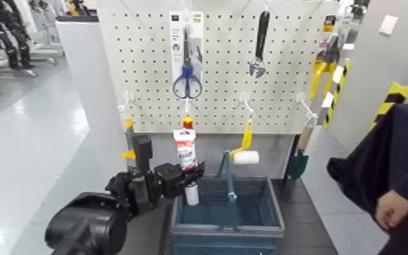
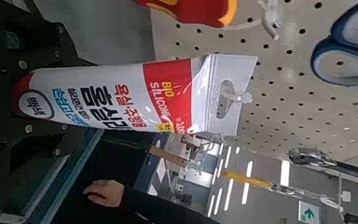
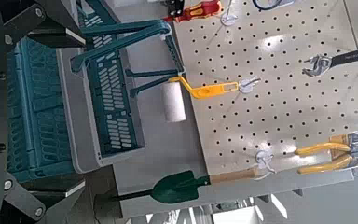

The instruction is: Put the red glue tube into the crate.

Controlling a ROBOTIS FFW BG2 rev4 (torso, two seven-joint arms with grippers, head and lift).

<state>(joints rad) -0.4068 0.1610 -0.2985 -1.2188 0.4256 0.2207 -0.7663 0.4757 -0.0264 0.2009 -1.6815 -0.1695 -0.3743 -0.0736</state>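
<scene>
One snag I'm watching: my left gripper (image 1: 183, 182) is clenched around the red glue tube (image 1: 186, 150) beside the crate (image 1: 272, 224), whose near rim could catch it.

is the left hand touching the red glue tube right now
Touching. The head view shows the left hand closed around the lower end of the red glue tube, holding it upright above the near-left corner of the crate; the left wrist view shows the tube between its fingers.

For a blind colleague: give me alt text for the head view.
The left gripper holds the glue tube upright, cap down, at the crate's left rim, before a pegboard with scissors. A person's hand shows far right.
</scene>
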